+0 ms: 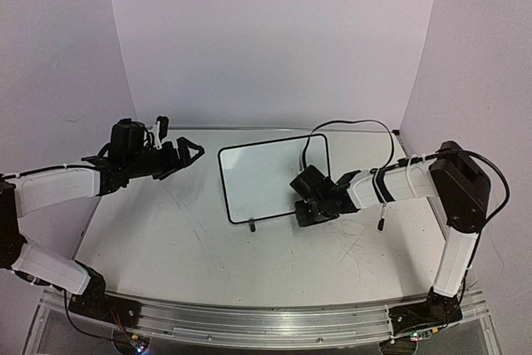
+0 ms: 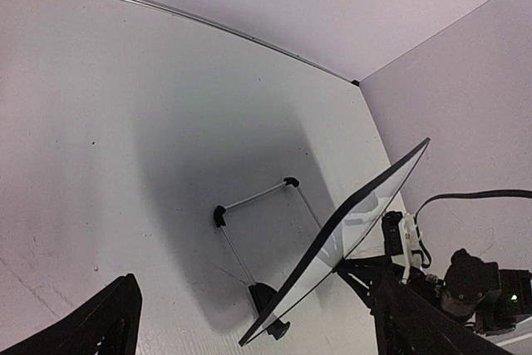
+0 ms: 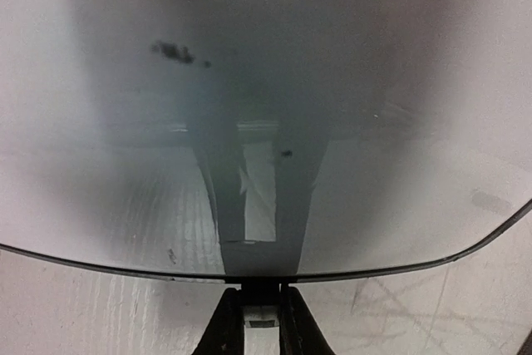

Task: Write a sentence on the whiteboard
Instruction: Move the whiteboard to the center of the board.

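The whiteboard (image 1: 270,176) stands tilted back on a wire stand (image 2: 258,197) at the middle of the table. Its face shows no sentence, only a few dark smudges (image 3: 174,51). My right gripper (image 1: 311,208) is low at the board's lower right edge. In the right wrist view its jaws (image 3: 259,295) are closed on the small black foot under the board's frame (image 3: 108,262). My left gripper (image 1: 188,154) hangs open and empty in the air left of the board. Its two fingers (image 2: 104,322) frame the board's edge (image 2: 349,222) in the left wrist view.
A black cable (image 1: 349,125) loops from the right arm over the back of the board. A thin white piece with a dark tip (image 1: 381,218) hangs under the right forearm. Purple walls close in on three sides. The table's back rail (image 2: 208,24) runs behind.
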